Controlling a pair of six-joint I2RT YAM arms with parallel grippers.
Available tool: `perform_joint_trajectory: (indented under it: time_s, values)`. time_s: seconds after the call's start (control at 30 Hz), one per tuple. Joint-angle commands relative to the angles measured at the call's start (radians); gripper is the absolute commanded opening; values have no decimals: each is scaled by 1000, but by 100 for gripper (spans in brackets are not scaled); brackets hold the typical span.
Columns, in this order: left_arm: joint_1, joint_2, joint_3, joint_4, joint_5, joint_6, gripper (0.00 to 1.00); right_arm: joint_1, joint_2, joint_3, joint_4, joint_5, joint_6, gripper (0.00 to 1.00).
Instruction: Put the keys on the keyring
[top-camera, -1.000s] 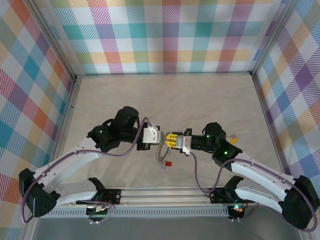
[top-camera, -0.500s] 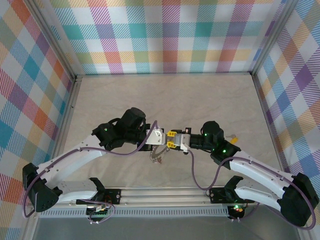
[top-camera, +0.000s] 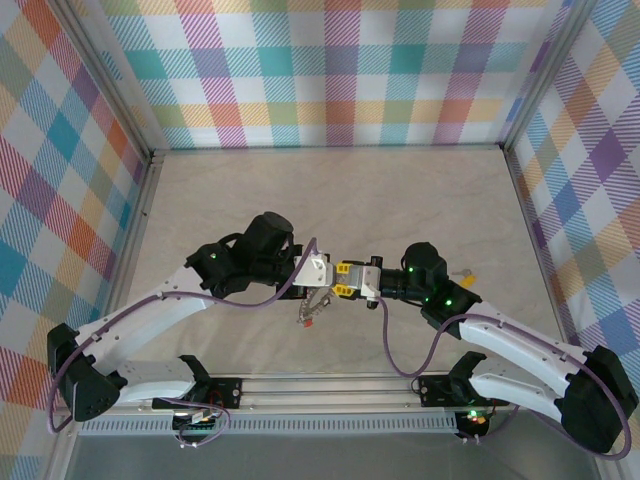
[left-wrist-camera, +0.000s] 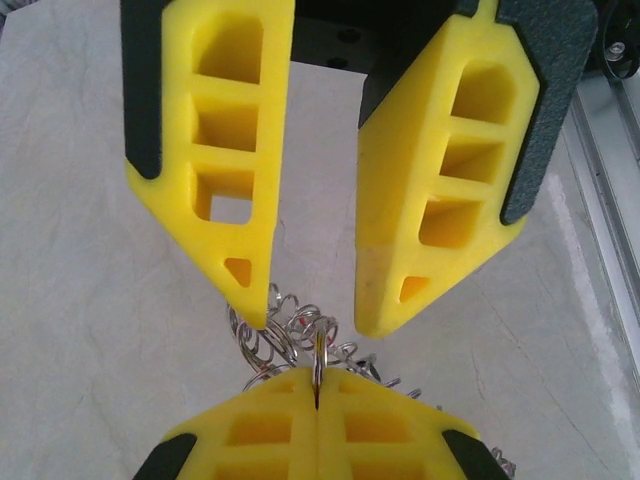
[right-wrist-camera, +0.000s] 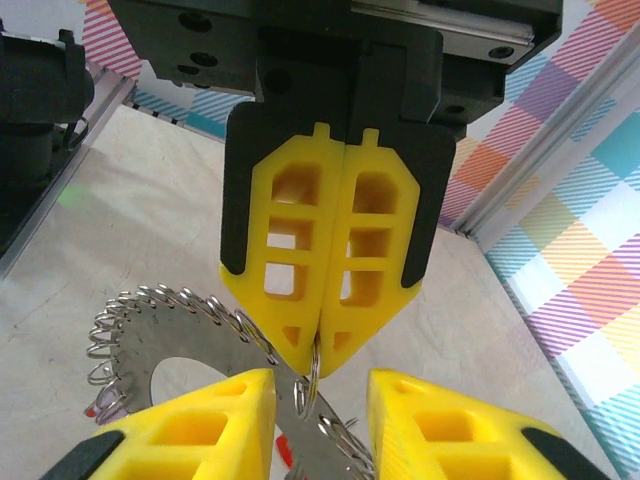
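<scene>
The left gripper (right-wrist-camera: 318, 362) has its jaws pressed together on a thin wire loop of the coiled silvery keyring (right-wrist-camera: 175, 300), which trails from it toward the near edge of the table (top-camera: 400, 200) with a red-headed key (top-camera: 313, 322) at its end, while the right gripper (left-wrist-camera: 313, 318) meets it tip to tip, jaws partly open and holding nothing.

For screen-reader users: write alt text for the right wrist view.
The left gripper, facing the camera, is shut on a thin ring at the edge of the keyring, a silvery coil-fringed loop spreading to the lower left. The right gripper stands open at the bottom, a finger on each side of that ring. Table and plaid walls lie behind.
</scene>
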Motion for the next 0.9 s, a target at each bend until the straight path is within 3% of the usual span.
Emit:
perform_joint_trajectory:
  time_s: [0.0, 0.17, 0.43, 0.7, 0.83, 0.87]
  values:
    - [-15, 3, 44, 16, 28, -4, 0, 2, 0, -7, -14, -22, 30, 28]
    - [-15, 2, 43, 31, 30, -13, 0, 2, 12, -8, 6, -31, 51, 22]
    - [-16, -10, 31, 55, 43, 2, 0, 2, 34, -16, 22, -25, 68, 24]
    - [-15, 3, 36, 56, 59, 1, 0, 2, 33, -16, 60, -42, 98, 17]
    - [-15, 0, 39, 51, 53, 8, 0, 2, 42, -14, 56, -40, 89, 0]
    - [-15, -6, 39, 50, 53, 11, 0, 2, 40, -15, 50, -32, 82, 0]
